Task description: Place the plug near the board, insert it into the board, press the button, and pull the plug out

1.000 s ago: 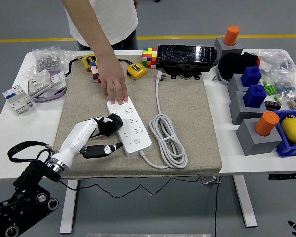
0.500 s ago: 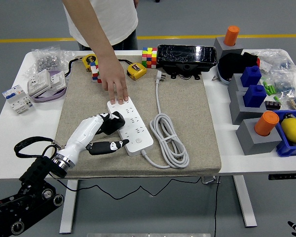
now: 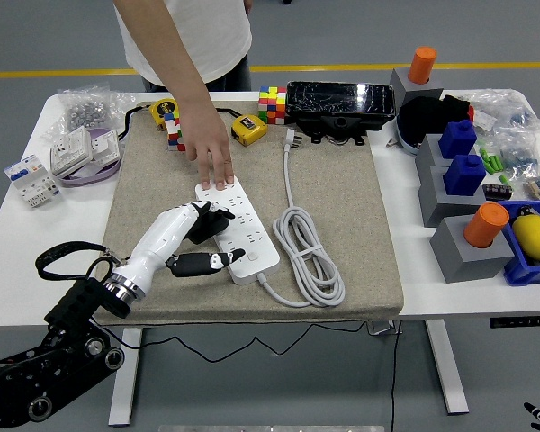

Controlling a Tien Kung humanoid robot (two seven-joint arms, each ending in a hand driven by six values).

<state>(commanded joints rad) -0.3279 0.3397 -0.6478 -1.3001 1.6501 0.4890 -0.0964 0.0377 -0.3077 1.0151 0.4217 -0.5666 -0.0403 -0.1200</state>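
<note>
**Left hand on plug at the board's near-left edge**

Left hand reaching in from the lower left over the grey mat, white forearm shell angled up toward the white power strip. Fingers curled round a black plug, pressed against the strip's left side, about midway along its length. Hard to say whether the prongs are seated in a socket: hidden under the plug body and the fingers. Thumb stretched out low, tip touching the strip's near-left edge, just beside the round button at the near end.

Far end of the strip pinned down by a person's hand, fingertips flat on the top sockets; the person cut off by the top edge, only arm and white shirt visible. Strip's own white cable coiled on the mat to the right, running up to a white plug lying loose near a black device.

A black cord looping off the table's near-left side by the wrist, its ends lost behind the arm. Right arm out of sight but for the fingertips at the bottom right corner. Clutter at the far-left and right margins too small to make out well.
</note>
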